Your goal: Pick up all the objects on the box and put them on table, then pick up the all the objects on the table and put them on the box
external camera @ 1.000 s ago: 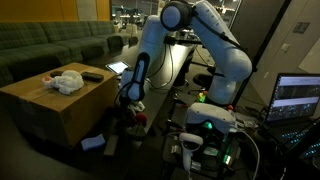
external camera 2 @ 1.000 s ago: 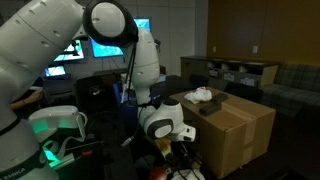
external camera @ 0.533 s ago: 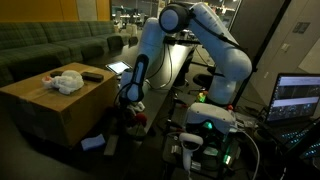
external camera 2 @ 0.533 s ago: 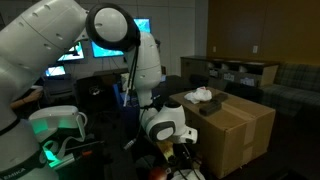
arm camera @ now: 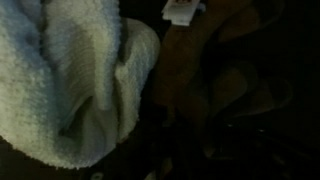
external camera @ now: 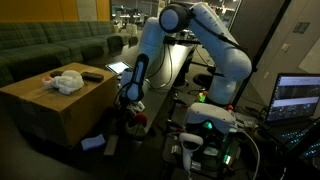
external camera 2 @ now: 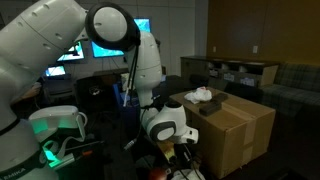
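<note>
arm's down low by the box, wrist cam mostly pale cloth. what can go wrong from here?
1. Wrist view is dark and blurred; the cloth fills its left half and the jaws don't show. They may pinch only a fold, which could slip on the lift.
2. The arm works close beside the box; lifting could clip its edge.
3. The remote lies near that edge; a drop-off could knock it off.

A green sofa (external camera: 45,45) runs along the far left in an exterior view. Just right of its end sits a tablet (external camera: 118,68) (screen lit, pale). At the near right a laptop (external camera: 297,100) glows. In an exterior view, bright monitors (external camera 2: 105,48) stand far left and a wooden shelf unit (external camera 2: 240,70) far right.
</note>
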